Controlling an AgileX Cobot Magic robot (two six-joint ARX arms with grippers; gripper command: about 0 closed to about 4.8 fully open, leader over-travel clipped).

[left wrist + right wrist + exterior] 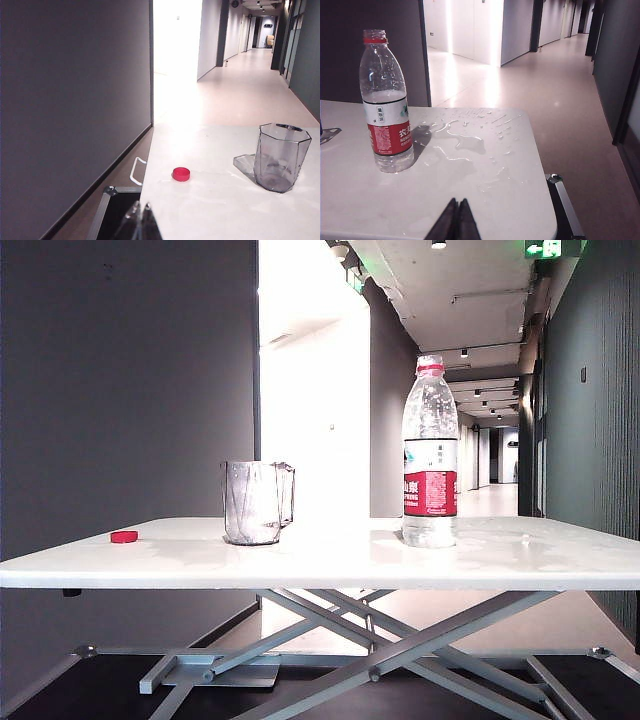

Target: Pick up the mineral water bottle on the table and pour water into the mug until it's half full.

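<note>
Step in hand judged as pre-grasp: nothing picked up yet, no pouring begun. Tall clear ribbed plastic mineral water bottle w/ red-and-white label and red neck ring (430, 452) is stood upright on the wide white flat-topped table (330, 558), right of centre in ext. view; cap is off, bottle roughly half filled. Clear glass mug w/ side handle (256, 502) is stood upright left of centre, well apart from bottle, appears empty. Small red cap (124, 536) is lying further left, near table edge. Spilled water droplets (465, 142) are noted on table beside the bottle in right wrist view. Neither arm is seen in ext. view; both are judged pulled back at the near side of the table, cameras looking level across it. Left gripper (142, 223): fingers pressed together, nothing held, low before the table's near edge, well short of cap and mug. Right gripper (456, 220): fingers closed tip to tip, nothing held, over near table edge, bottle ahead and off to one side. Next move is judged to need right fingers opened wide, then advanced to bottle body at label height; wet surface may make the bottle slide.
</note>
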